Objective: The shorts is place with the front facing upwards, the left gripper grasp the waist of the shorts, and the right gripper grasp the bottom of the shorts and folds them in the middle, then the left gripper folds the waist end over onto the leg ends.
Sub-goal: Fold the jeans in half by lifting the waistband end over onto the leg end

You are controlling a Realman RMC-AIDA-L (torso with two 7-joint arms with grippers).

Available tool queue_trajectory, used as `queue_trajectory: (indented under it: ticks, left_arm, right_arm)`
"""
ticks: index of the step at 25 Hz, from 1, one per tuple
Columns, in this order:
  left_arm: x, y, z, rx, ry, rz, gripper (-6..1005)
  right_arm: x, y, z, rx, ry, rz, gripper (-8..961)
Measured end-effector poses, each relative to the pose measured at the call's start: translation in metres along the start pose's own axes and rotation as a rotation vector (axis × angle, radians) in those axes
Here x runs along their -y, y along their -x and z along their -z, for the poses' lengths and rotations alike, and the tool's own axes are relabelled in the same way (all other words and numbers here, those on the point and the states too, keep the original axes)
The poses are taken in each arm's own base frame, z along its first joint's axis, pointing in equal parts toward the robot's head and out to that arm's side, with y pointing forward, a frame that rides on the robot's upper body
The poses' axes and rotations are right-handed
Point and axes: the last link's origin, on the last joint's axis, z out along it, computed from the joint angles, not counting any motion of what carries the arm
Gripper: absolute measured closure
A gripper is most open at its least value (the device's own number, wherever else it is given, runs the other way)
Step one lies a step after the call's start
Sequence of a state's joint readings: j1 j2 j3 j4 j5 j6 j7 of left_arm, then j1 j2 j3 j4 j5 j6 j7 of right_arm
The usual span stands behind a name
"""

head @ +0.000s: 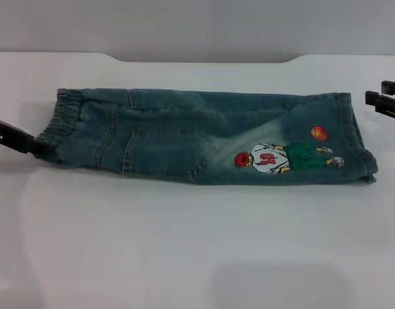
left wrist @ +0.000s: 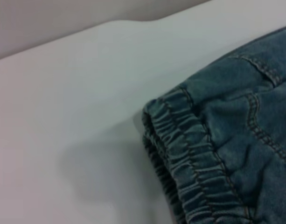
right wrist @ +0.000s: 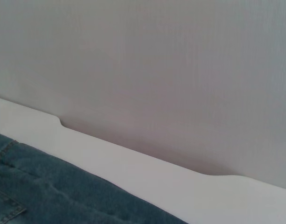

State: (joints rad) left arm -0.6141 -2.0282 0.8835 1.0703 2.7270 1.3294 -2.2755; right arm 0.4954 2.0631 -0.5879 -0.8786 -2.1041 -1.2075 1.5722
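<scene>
Shorts point(head: 210, 138) lie folded lengthwise on my worktop point(head: 184, 244), left pincer point(head: 36, 147) open at the waist end point(head: 67, 122), right pincer point(head: 385, 102) released, apart.

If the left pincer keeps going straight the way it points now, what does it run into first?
The left pincer points at the gathered waist end of the shorts, at table height. It would meet that elastic band first; in the head view it looks at or touching it already.

A white table point(head: 184, 244) fills the near and middle ground, its surface smooth and faintly glossy. Along the far side its edge dips in a shallow, rounded recess. Beyond it stands a plain pale grey wall point(head: 197, 26), running from left to right across the scene.
</scene>
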Motion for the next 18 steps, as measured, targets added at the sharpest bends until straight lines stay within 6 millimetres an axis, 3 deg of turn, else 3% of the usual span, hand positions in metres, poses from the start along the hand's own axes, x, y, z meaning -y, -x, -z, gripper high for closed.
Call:
queue_trajectory:
  ticks: [18]
  left_arm:
    - [-0.018, 0.003, -0.019, 0.038, 0.043, -0.026, 188]
  right_arm:
    - [-0.003, -0.003, -0.002, -0.005, 0.010, -0.001, 538]
